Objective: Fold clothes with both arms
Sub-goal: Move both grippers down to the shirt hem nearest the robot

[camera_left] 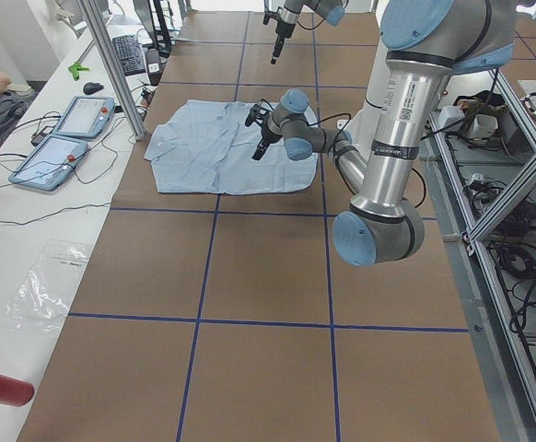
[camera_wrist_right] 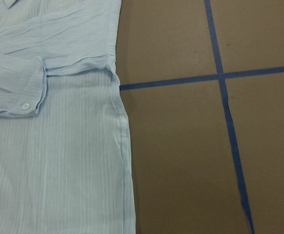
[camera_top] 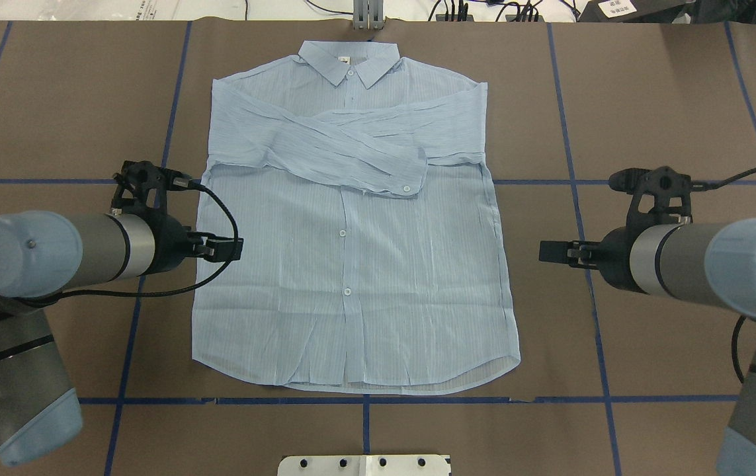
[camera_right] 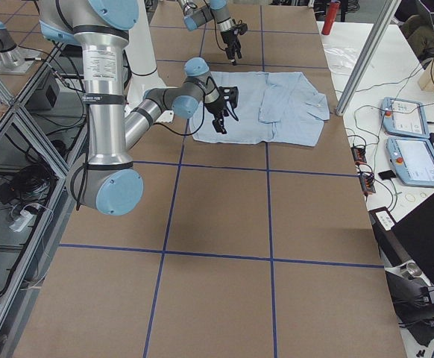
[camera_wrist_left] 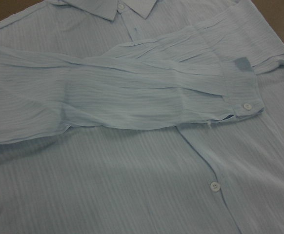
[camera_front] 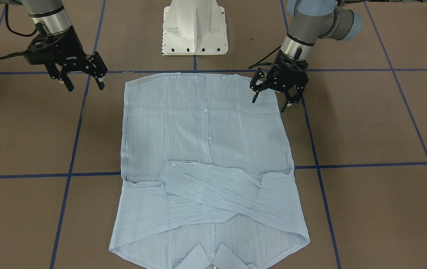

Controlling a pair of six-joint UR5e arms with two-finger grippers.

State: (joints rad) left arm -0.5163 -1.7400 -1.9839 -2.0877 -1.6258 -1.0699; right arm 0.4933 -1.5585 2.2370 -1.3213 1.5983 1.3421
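Brown table (camera_top: 649,99) carries the shirt (camera_top: 351,277); crossed sleeves (camera_top: 344,145) hide its chest.

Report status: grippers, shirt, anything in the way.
Left gripper open, at edge of shirt. Right gripper open, beside it over bare table. Shirt flat, front up, sleeves crossed over chest. Nothing seen blocking either gripper.

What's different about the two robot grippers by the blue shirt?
The left gripper hangs right at the shirt's side edge; the right gripper hangs farther off, above the bare table. The left gripper's wrist camera sees mostly shirt; the right gripper's sees the shirt's edge, table and blue tape. Both are open and hold nothing.
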